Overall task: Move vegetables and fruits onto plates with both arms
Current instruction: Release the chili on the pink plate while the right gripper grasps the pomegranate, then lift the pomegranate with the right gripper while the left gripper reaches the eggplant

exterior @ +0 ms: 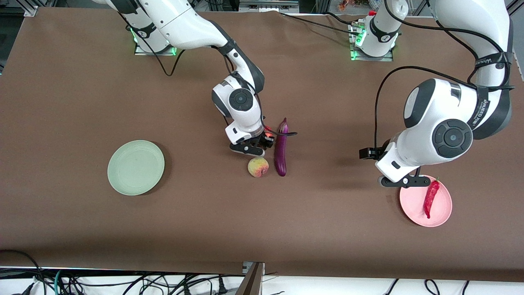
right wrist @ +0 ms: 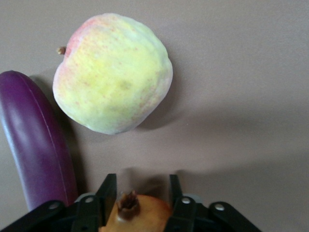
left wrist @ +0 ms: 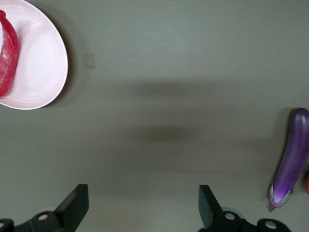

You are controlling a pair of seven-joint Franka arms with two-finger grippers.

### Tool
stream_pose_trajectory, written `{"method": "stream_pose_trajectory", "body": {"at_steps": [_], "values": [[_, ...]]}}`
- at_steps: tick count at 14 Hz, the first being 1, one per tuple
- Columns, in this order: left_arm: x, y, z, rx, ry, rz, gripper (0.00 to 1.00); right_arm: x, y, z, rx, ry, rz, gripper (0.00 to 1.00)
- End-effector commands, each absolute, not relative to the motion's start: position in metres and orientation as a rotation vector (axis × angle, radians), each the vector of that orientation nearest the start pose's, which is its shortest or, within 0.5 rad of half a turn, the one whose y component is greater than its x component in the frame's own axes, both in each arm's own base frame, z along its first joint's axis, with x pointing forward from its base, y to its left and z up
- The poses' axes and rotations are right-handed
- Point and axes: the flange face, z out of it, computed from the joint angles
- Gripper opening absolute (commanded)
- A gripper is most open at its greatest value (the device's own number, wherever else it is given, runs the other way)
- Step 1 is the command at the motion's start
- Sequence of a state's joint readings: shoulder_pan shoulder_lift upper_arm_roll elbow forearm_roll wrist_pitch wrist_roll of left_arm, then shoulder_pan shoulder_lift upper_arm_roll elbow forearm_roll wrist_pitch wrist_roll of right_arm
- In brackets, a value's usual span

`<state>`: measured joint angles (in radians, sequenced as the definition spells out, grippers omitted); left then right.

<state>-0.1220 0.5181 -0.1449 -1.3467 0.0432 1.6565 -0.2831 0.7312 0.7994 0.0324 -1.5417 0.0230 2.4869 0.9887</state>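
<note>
Red chili [exterior: 431,198] lies plated. Our right fingers [right wrist: 107,194] are opening at the apple [right wrist: 137,215] beside peach [right wrist: 113,72] and eggplant [right wrist: 36,145]; left fingers [left wrist: 77,205] are spread.

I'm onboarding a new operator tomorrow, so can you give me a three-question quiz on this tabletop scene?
1. True or false: the chili pepper lies on the pink plate.
2. What is the right claw opening at? A) peach B) eggplant C) apple-like fruit
3. Fill in: the mint green plate holds ____ items.

Key:
1. True.
2. C. It is opening at the apple-like fruit, close to the peach and the eggplant.
3. No. The left claw is open, beside the pink plate.
</note>
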Motion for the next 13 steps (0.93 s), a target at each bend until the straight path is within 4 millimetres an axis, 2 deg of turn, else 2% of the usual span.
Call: {"method": "stream_pose_trajectory", "body": {"at_steps": [1,5,7,13], "values": [[0.659,-0.161,0.417,-3.087,-0.018,0.321,1.00,0.522,0.499,0.198,-2.974,0.388,-0.114,1.00],[0.658,-0.163,0.416,-3.085,-0.015,0.325,1.00,0.518,0.497,0.200,-3.026,0.356,-0.074,1.00],[0.658,-0.163,0.415,-3.085,-0.015,0.327,1.00,0.510,0.504,0.197,-3.031,0.333,-0.070,1.00],[0.658,-0.163,0.414,-3.083,-0.024,0.332,1.00,0.502,0.510,0.195,-3.040,0.314,-0.050,1.00]]}}
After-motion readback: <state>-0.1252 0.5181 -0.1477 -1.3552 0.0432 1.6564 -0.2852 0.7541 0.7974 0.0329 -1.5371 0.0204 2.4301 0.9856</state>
